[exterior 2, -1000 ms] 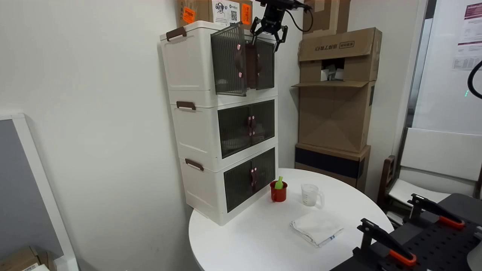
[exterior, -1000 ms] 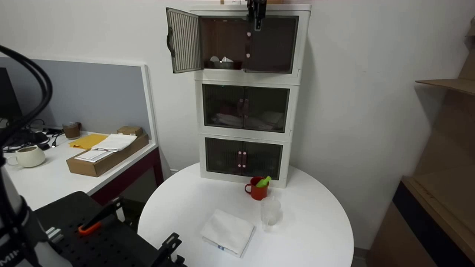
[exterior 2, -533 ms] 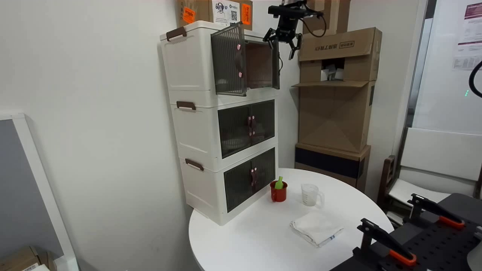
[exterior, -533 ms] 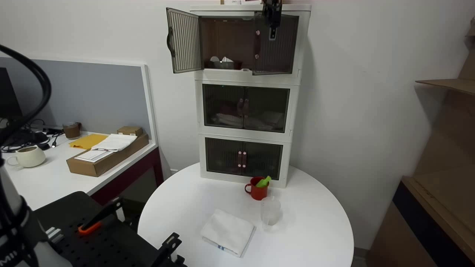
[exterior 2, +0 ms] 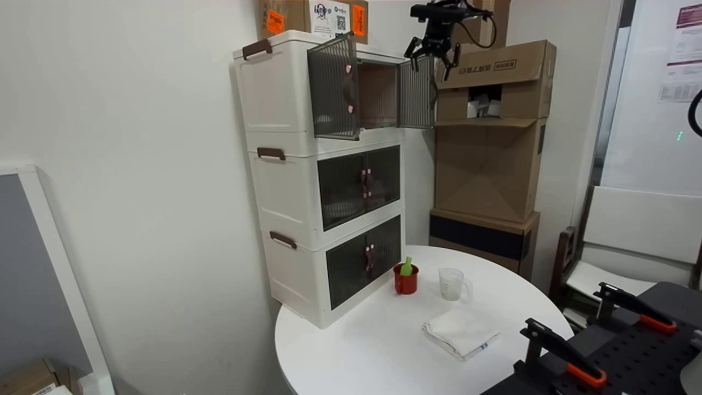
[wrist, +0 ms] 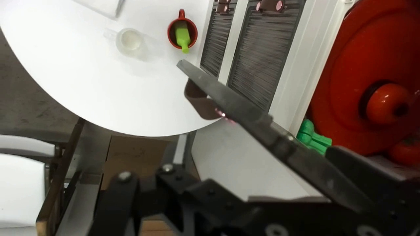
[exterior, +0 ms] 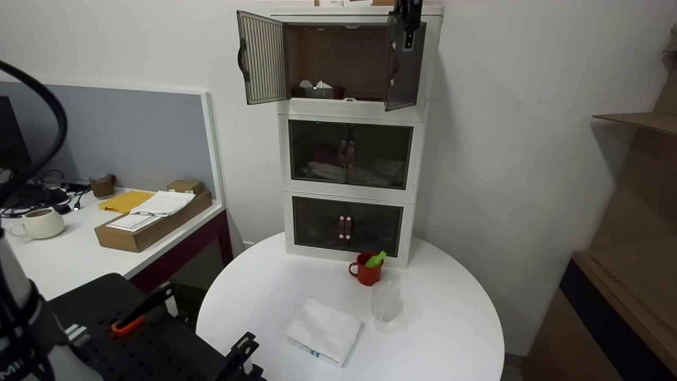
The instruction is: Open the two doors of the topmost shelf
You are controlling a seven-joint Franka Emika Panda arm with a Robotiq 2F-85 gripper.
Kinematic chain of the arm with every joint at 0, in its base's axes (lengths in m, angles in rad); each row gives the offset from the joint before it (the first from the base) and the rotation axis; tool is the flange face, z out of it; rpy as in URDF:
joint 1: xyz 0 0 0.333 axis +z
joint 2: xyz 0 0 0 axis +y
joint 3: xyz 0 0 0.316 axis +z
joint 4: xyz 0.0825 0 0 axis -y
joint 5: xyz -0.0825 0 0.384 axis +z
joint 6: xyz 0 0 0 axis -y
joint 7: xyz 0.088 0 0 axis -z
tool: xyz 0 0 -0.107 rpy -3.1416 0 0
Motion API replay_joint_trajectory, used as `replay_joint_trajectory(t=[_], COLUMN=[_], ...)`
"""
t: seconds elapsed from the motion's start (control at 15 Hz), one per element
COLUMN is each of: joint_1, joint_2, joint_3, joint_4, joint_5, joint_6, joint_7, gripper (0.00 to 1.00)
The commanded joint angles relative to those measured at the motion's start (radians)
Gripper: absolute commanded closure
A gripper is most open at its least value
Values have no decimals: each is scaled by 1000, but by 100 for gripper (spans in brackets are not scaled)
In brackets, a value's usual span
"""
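The two doors (exterior 2: 333, 90) stand open, edges well apart, the empty claw (exterior 2: 431, 73) spread wide by one.

Even light falls on plain off-white walls (exterior: 518, 159). In an exterior view, a white desk (exterior: 66, 264) with a dark red frame (exterior: 180, 251) is backed by a white-edged grey partition (exterior: 148, 129). In an exterior view, cartons (exterior 2: 482, 170) are stacked behind the round white table (exterior 2: 373, 351), and a white chair (exterior 2: 639, 227) stands near them. The wrist view shows mottled grey-brown floor (wrist: 19, 88).
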Motion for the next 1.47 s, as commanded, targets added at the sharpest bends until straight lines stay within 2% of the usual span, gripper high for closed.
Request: replay_joint_trajectory(t=[0.0,0.33,0.67,0.87,1.13,1.4], joint_1=[-9,-17,-55,-76,-74,-69], joint_2=[-33,-37,-54,-66,-76,-89], joint_3=[-27,-35,-2,3,0,20], joint_4=[-49,-25,10,82,143,165], joint_5=[-34,-33,94,115,102,108], joint_6=[14,5,28,-33,-75,-43], joint_7=[22,14,-163,-239,-268,-371], gripper=[0,0,0,0,0,0])
